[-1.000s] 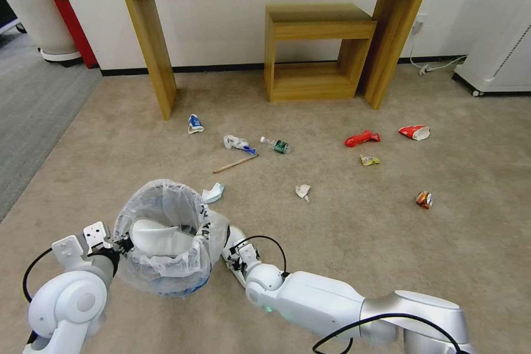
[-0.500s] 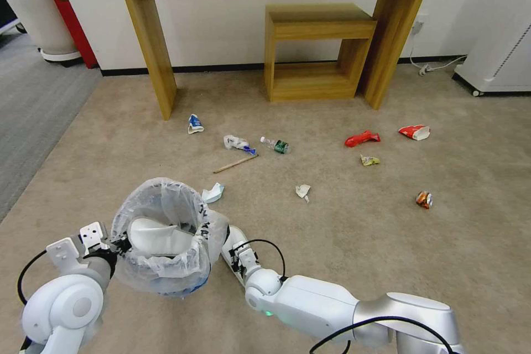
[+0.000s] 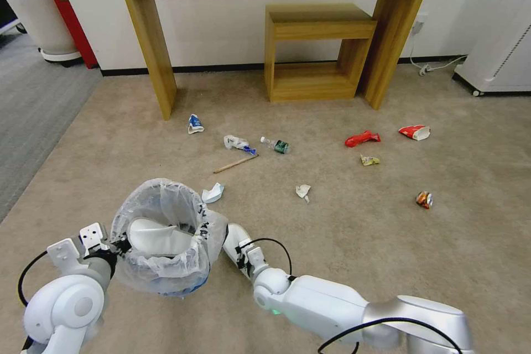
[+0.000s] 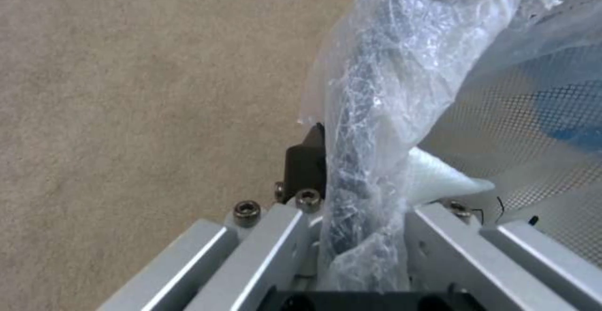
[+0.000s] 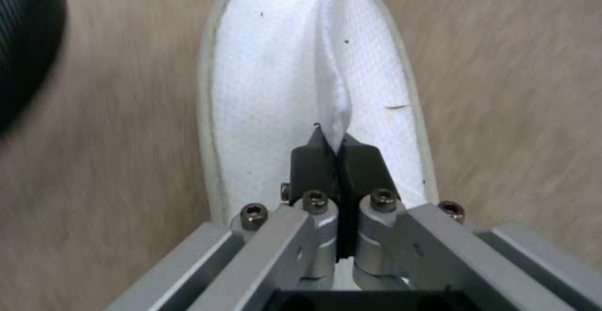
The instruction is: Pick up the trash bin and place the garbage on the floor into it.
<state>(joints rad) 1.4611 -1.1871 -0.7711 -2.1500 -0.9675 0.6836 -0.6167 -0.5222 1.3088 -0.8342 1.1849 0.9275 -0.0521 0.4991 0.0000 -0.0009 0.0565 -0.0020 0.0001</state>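
Down on the beige floor (image 3: 343,243), the left gripper (image 4: 360,217) is clamping the bagged rim of the trash bin (image 3: 163,238) and holding it near the robot's left side. One white slipper (image 3: 160,239) is sitting inside already. The right gripper (image 5: 338,160) is pinching a fold of a second white slipper (image 5: 282,90) just beside the bin, jaws closed on the fabric. I'd say lifting it clear of the rim before letting go matters, since that thin fold looks easy to lose. Rest of the garbage (image 3: 303,191) is lying scattered further out.
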